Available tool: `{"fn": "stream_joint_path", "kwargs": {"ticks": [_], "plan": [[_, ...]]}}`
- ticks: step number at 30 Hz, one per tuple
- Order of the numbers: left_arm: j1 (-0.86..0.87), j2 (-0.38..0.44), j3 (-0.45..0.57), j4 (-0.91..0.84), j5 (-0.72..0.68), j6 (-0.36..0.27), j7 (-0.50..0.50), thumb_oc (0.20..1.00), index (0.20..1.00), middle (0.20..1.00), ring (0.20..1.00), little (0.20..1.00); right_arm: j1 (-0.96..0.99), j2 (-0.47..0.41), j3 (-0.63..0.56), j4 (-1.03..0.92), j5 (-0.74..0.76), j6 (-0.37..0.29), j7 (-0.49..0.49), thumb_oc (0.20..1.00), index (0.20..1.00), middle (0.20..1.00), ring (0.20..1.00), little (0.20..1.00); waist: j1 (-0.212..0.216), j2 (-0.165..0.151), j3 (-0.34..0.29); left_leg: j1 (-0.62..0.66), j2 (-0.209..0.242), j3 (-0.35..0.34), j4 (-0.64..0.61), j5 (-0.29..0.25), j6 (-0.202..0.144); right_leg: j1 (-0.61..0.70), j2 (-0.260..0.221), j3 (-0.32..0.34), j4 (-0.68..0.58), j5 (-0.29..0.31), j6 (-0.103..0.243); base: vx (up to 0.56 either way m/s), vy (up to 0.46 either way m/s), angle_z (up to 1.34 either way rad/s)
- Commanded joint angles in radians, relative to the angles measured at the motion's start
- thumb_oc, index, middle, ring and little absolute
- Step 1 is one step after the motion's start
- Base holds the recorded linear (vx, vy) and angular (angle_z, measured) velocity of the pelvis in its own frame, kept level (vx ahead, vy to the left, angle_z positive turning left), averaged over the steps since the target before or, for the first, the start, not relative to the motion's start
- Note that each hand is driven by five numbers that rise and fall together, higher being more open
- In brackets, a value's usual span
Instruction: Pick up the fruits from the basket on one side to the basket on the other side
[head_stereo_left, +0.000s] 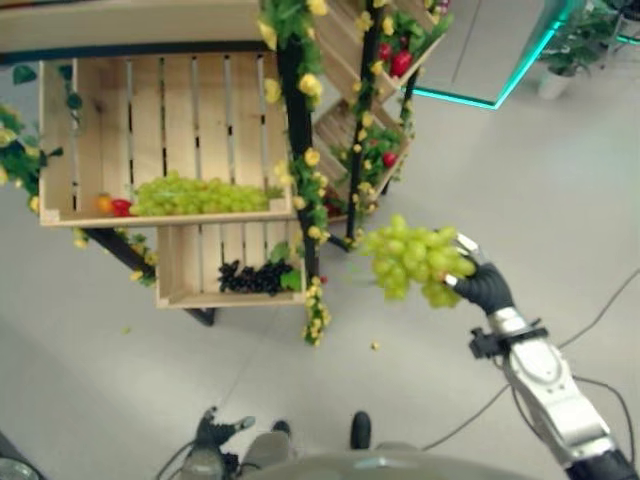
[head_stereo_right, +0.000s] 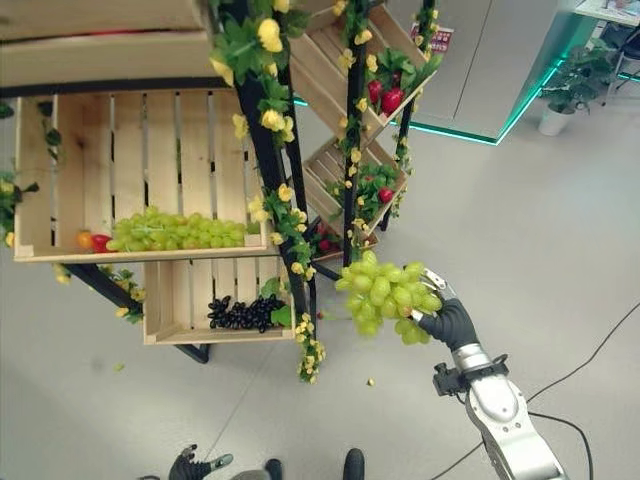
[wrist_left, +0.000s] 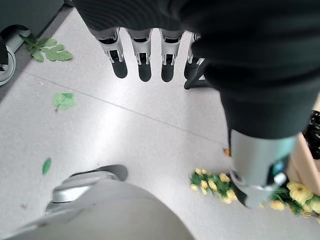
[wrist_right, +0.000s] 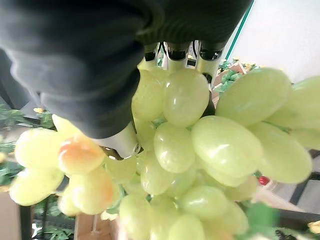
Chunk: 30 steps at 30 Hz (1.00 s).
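Observation:
My right hand (head_stereo_left: 487, 285) is shut on a bunch of green grapes (head_stereo_left: 415, 260), held in the air to the right of the wooden crate stand. In the right wrist view the green grapes (wrist_right: 200, 150) press against the fingers (wrist_right: 176, 52) and thumb. A large wooden crate (head_stereo_left: 60, 160) at the left holds more green grapes (head_stereo_left: 195, 194) plus a red and an orange fruit (head_stereo_left: 112, 206). Below it, a smaller crate (head_stereo_left: 175, 275) holds dark grapes (head_stereo_left: 250, 277). My left hand (wrist_left: 145, 55) hangs low over the floor with straight fingers, holding nothing.
Tilted crates (head_stereo_right: 345, 70) at the right of the stand hold red fruit (head_stereo_right: 385, 97) among leaves. Black posts (head_stereo_left: 298, 140) wound with yellow flowers and green leaves divide the stand. A potted plant (head_stereo_right: 572, 85) stands far right. Loose leaves (wrist_left: 50, 50) lie on the grey floor.

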Motion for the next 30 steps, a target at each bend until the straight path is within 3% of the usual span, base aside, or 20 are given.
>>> {"fn": "stream_joint_path", "kwargs": {"ticks": [1,8,30], "plan": [[-0.016,-0.063,-0.041,0.042,0.034,-0.011,0.008,1.0,1.0,1.0,1.0,1.0,-0.036,0.011,-0.072,-0.095,0.005,-0.078,0.008,0.2,0.2,0.2,0.2,0.2,-0.027,0.015,-0.052,0.118,-0.016,-0.019,-0.222,0.086,0.001,0.013,0.004,0.114,0.072,-0.104,0.149,0.08,0.123,0.19],[0.003,-0.056,-0.019,0.057,0.05,-0.003,-0.008,1.0,1.0,1.0,1.0,1.0,0.019,0.033,-0.065,-0.108,0.018,-0.06,0.037,0.2,0.2,0.2,0.2,0.2,-0.029,0.021,-0.082,0.188,-0.037,0.0,-0.276,0.082,0.0,0.063,-0.012,0.12,0.044,-0.091,0.16,0.03,0.101,0.15],[-0.016,-0.02,-0.01,0.076,0.07,0.018,-0.004,1.0,1.0,1.0,1.0,1.0,-0.013,0.043,0.053,-0.177,0.061,-0.025,0.105,0.2,0.2,0.2,0.2,0.2,-0.015,-0.038,-0.125,0.238,-0.085,0.01,-0.254,0.019,0.049,0.09,-0.075,0.15,0.097,-0.097,0.201,-0.02,0.064,-0.03]]}}
